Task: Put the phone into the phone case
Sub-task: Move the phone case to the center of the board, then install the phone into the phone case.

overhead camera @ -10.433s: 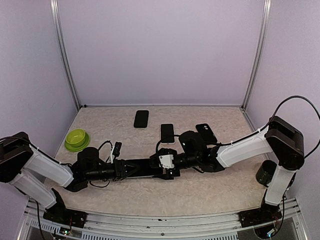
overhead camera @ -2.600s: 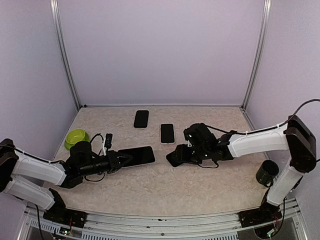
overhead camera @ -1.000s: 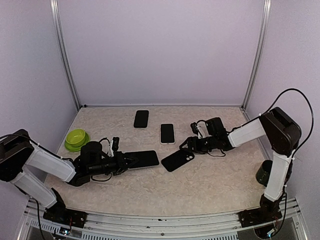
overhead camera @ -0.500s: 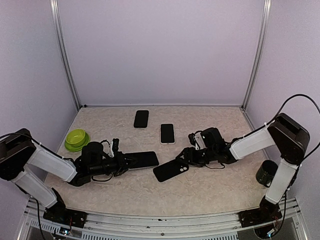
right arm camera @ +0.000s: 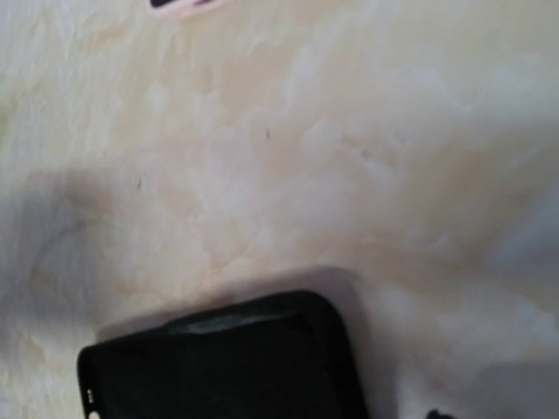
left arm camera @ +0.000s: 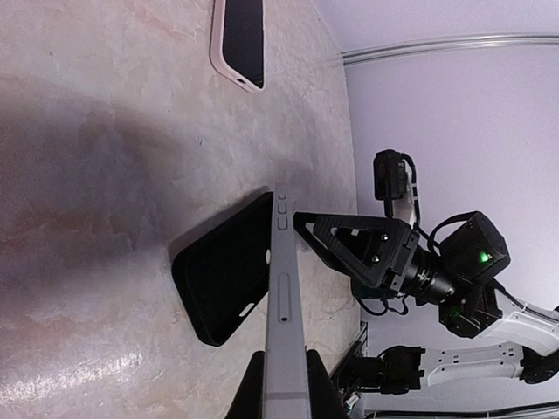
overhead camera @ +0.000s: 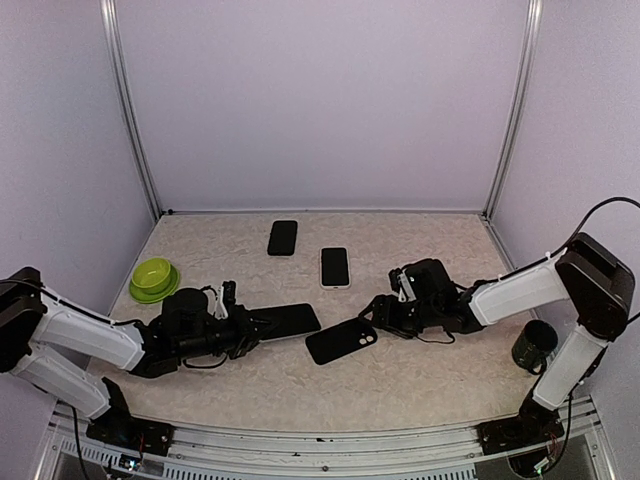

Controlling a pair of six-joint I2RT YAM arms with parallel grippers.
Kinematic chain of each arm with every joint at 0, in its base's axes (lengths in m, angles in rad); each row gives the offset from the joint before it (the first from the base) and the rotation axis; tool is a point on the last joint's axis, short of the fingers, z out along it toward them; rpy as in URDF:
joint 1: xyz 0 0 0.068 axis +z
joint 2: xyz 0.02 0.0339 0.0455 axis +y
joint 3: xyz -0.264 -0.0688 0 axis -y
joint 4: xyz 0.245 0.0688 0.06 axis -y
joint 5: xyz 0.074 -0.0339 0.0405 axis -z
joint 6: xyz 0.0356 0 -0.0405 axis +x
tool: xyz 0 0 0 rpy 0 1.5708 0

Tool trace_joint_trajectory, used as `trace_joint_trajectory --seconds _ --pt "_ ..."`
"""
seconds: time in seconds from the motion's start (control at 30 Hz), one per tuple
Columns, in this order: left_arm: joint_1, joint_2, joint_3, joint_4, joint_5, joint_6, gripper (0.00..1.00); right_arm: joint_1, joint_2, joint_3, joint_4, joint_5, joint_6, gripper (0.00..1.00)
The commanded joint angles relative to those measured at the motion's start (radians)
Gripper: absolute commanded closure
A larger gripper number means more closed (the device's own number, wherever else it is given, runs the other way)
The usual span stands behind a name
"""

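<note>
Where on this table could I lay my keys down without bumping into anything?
Bare: the front strip between the case and the near edge, and the back right corner behind the right arm. Crowded: the middle, where the held phone, case, left pincer and right pincer cluster.

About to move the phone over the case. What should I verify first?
1. Left fingers shut on the phone: ok.
2. Phone over the case: not ok, it is beside the case, on its left.
3. Case lying flat on the table: ok.
4. Case's open side up: cannot tell.
5. Right fingers steadying the case: cannot tell, they are close to its end but contact is unclear.
6. White-rimmed phone and black phone out of the way: ok, both lie further back.
</note>
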Motion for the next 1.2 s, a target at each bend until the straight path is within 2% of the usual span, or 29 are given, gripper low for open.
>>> trace_joint_trajectory --seconds 0.0,0.33,0.6,1.17 --pt "-0.024 0.044 0.062 0.047 -0.013 -0.036 1.0 0.005 -0.053 0.002 -0.039 0.048 -0.002 0.28" --pt "-0.054 0.187 0.134 0.112 0.013 -0.085 1.0 -0.027 -0.12 0.019 -0.126 0.118 -0.097 0.15" --pt "-0.087 0.259 0.215 0.091 0.011 -0.1 1.0 -0.041 -0.131 0.021 -0.151 0.127 -0.111 0.14" --pt "-0.106 0.399 0.31 0.089 0.004 -0.153 1.0 -0.044 -0.032 0.061 -0.1 0.064 -0.12 0.17"
